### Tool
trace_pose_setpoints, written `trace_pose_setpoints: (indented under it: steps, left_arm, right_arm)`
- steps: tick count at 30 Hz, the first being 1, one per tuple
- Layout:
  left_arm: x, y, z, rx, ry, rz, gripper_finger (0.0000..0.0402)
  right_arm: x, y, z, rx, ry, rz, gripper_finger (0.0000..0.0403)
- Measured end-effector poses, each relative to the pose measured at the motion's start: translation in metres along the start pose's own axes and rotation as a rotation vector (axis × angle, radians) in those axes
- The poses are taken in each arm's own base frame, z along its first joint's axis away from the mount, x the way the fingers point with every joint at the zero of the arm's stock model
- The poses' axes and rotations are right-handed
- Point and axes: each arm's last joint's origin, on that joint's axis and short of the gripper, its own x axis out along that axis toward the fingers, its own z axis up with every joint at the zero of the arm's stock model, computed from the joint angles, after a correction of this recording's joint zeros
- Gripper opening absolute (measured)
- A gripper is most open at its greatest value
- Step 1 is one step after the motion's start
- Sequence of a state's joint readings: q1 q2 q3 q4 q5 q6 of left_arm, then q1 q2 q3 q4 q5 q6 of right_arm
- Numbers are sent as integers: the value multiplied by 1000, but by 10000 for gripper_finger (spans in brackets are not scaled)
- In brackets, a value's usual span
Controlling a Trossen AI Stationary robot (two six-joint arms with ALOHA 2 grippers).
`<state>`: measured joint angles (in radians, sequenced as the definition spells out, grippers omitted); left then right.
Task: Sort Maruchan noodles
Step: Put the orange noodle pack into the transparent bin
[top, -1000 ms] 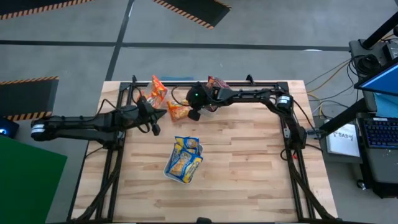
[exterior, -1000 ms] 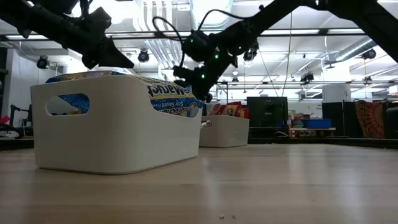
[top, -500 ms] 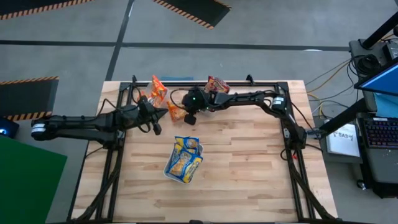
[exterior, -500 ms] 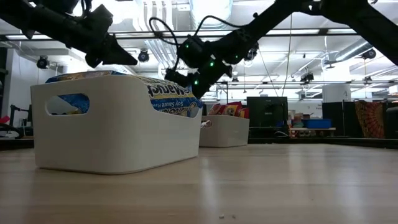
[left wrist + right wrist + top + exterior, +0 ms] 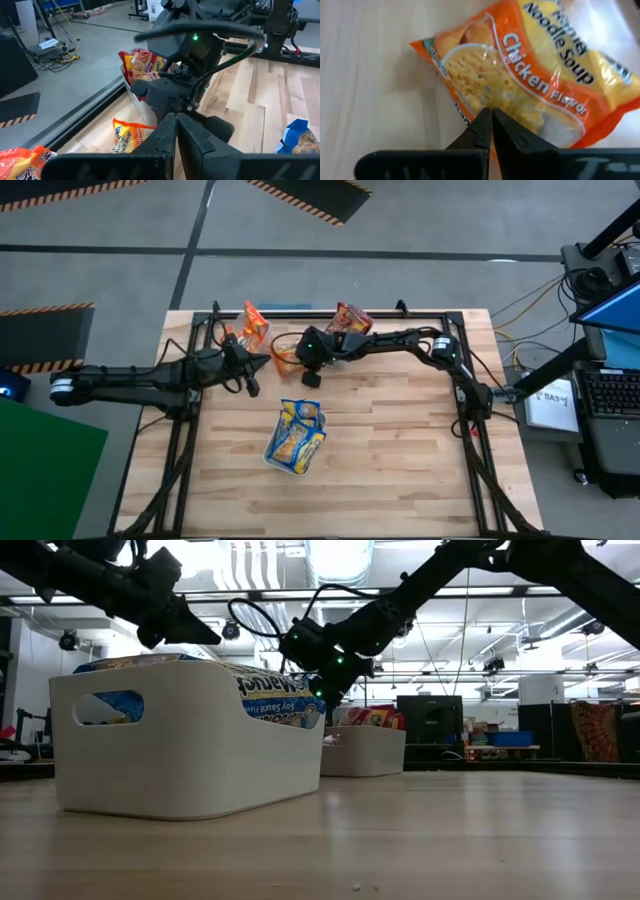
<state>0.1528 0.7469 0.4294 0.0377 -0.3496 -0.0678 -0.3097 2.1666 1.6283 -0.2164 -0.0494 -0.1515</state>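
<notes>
Looks like colours are getting their own bins: blue-and-yellow packets (image 5: 295, 437) in the white bin (image 5: 180, 775) mid-table, red ones (image 5: 350, 317) at the far edge. The right gripper (image 5: 491, 131) is hovering over a loose orange chicken packet (image 5: 530, 80) near the far edge, fingers pinched together, gripping nothing. Left gripper (image 5: 176, 131) is waiting nearby, closed and empty.

Table: light butcher-block wooden top (image 5: 400, 450), black metal frame along its edges.
Near bin: white plastic tub (image 5: 190, 745) with a handle cutout, centre of the table.
Far bin: smaller white tub (image 5: 362, 752) at the far edge.
Floor: grey concrete with hazard-striped mats (image 5: 310, 198).
Right side: laptop and cables (image 5: 610, 380).
</notes>
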Motion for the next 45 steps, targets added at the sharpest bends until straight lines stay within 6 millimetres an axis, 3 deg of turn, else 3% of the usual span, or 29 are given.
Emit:
trace_pose_setpoints:
  steps: [21, 28, 34, 45]
  left_arm:
    - [1, 0, -1, 2, 6, 0, 0]
    - [1, 0, -1, 9, 6, 0, 0]
    - [1, 0, -1, 9, 6, 0, 0]
    - [3, -1, -2, 12, 16, 0, 0]
  right_arm:
    - [-48, 21, -32, -52, 530, 58, 9]
    - [-66, 22, -9, 28, 374, 13, 9]
    - [-57, 21, 5, 75, 187, -11, 9]
    - [-53, 36, -36, 85, 389, 15, 9]
